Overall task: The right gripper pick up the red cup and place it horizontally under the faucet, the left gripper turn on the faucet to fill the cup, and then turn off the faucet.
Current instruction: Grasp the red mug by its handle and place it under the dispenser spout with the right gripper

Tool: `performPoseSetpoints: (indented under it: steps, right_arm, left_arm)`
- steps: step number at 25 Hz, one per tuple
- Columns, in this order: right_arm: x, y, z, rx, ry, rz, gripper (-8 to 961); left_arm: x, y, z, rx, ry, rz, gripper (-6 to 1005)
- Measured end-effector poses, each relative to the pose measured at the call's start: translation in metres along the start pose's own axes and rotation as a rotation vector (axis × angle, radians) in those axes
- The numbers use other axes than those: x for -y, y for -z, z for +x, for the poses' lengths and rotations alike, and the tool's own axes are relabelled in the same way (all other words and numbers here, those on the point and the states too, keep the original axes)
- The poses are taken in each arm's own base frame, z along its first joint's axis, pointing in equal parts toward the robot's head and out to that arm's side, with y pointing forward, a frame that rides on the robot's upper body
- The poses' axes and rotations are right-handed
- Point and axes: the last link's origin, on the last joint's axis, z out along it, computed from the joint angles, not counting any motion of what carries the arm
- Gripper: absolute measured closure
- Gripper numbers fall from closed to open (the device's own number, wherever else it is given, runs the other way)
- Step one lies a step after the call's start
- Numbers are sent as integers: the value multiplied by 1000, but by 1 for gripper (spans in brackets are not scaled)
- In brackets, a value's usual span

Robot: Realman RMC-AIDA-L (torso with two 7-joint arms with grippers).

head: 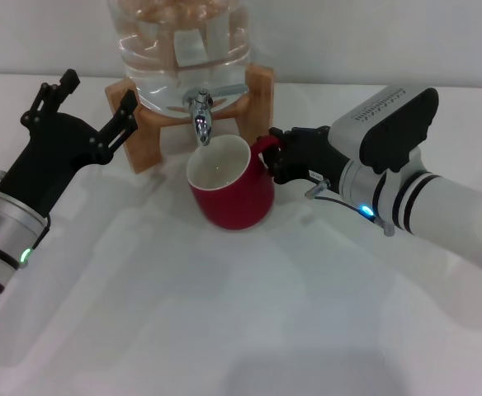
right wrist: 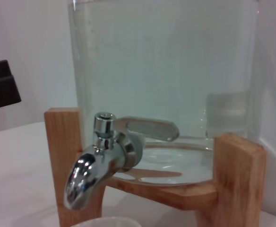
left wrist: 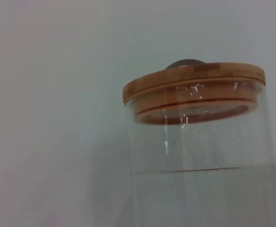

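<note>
Cup [head: 229, 191] is held tilted under the faucet [head: 200, 115].
Your right gripper [head: 276, 157] is clamped on its handle; your left gripper [head: 92, 103] hangs open beside the stand [head: 150, 132].

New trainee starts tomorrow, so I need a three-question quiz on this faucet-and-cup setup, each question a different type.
1. True or false: the red cup stands upright under the faucet.
2. Which gripper holds the cup's handle? A) left gripper B) right gripper
3. Fill in: the water jar sits in a ____ stand.

Key: 1 false; 2 B; 3 wooden.
</note>
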Motion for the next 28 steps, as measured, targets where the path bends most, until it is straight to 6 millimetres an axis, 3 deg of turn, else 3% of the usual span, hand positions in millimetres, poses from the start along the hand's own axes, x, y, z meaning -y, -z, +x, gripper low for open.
performPoseSetpoints:
  steps: [14,28]
  right_arm:
    - [-16,-2,-3,3,14,-53,777]
    - [-10,-3,-5,8,1,-32,776]
  left_arm:
    - [0,0,0,0,0,-2,123]
    - [-2,-4,1,-5,-1,-9,123]
